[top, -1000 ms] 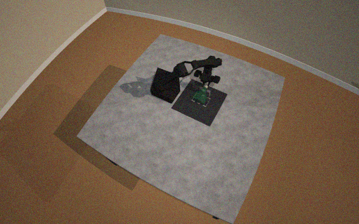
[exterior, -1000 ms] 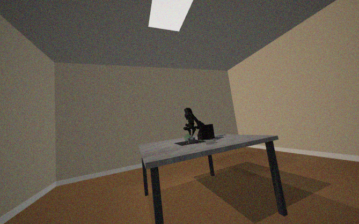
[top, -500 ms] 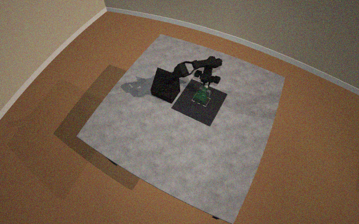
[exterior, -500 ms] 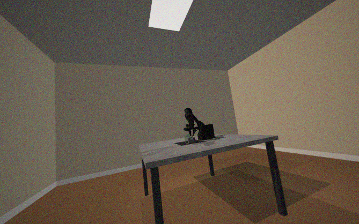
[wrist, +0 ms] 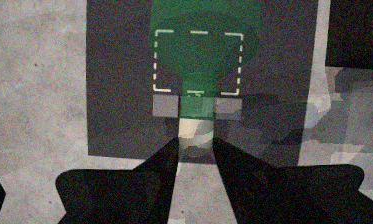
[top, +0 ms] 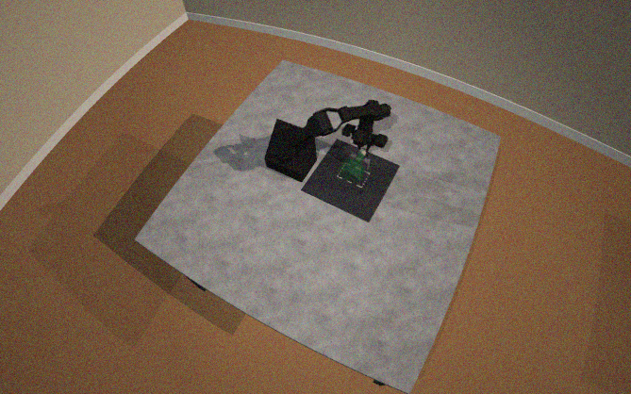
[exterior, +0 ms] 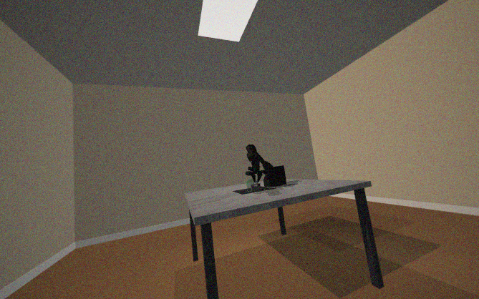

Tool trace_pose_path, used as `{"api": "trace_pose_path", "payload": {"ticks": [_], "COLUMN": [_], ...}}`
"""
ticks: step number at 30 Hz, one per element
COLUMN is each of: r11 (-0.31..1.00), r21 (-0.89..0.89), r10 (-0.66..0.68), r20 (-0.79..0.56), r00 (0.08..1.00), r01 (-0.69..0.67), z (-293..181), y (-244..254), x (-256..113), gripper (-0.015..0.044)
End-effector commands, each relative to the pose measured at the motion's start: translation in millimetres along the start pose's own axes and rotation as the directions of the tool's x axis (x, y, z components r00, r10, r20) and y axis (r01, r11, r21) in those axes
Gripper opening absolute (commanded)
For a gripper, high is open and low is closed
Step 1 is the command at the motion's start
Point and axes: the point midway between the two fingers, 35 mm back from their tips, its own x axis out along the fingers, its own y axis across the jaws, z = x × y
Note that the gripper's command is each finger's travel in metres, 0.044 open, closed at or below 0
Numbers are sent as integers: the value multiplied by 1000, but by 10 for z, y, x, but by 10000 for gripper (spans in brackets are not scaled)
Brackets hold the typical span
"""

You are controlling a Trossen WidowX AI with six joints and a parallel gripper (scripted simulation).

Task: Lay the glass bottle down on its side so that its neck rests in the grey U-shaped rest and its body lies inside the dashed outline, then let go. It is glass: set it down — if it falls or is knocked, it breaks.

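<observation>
Grey tabletop carries the dark mat. Your gripper is clamped on the green glass bottle at its pale neck end; body overlaps the dashed outline in wrist view, contact unclear.

Your black six-joint arm is raised and bent, its links reaching up and outward to a high elbow. From there, you have the wrist hanging below, with the gripper pointing down at its end. Your two dark fingers come in from either side of the wrist view, tapering toward their tips, and they're closed on the glass bottle's neck end, with a narrow gap between them. In the exterior view, you can see the fingertips low over the bench.
</observation>
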Motion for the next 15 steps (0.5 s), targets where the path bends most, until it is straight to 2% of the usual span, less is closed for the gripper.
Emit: {"api": "trace_pose_path", "payload": {"ticks": [1,15], "r11": [1000,1000], "r21": [-3,5], "r10": [0,1], "r20": [3,-5], "r00": [1000,1000], "r01": [0,-1], "z": [-27,-35], "y": [-9,-11], "x": [47,73], "gripper": [125,125]}}
